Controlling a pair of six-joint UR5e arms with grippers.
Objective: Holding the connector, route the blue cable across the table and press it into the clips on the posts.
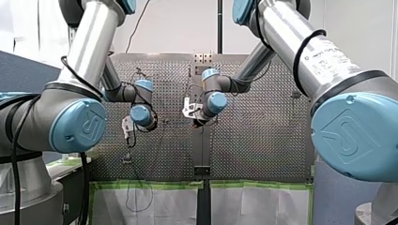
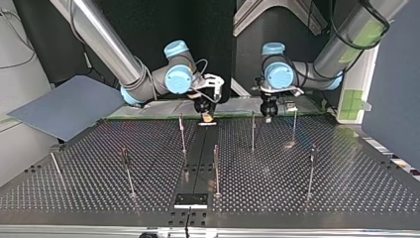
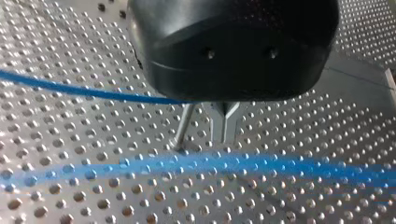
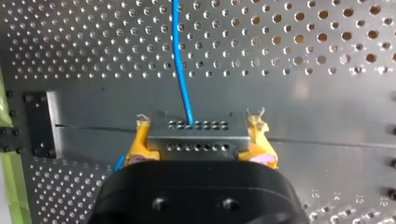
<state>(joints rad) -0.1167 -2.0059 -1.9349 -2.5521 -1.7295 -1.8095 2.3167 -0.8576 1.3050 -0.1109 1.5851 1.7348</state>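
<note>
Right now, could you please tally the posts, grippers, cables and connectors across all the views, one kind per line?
Posts: 7
Grippers, my left gripper and my right gripper: 2
Blue cable: 1
Connector: 1
Total: 11

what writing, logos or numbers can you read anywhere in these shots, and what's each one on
Printed line on my right arm's silver tube: too blurred to read.
Embossed logo on the blue joint caps: a mark only, no readable letters.
"12", as far as it can be read, engraved on the table plate in the right wrist view; the numbers beside it look like "15", "14" and "13".
Top view and left wrist view: none.
</note>
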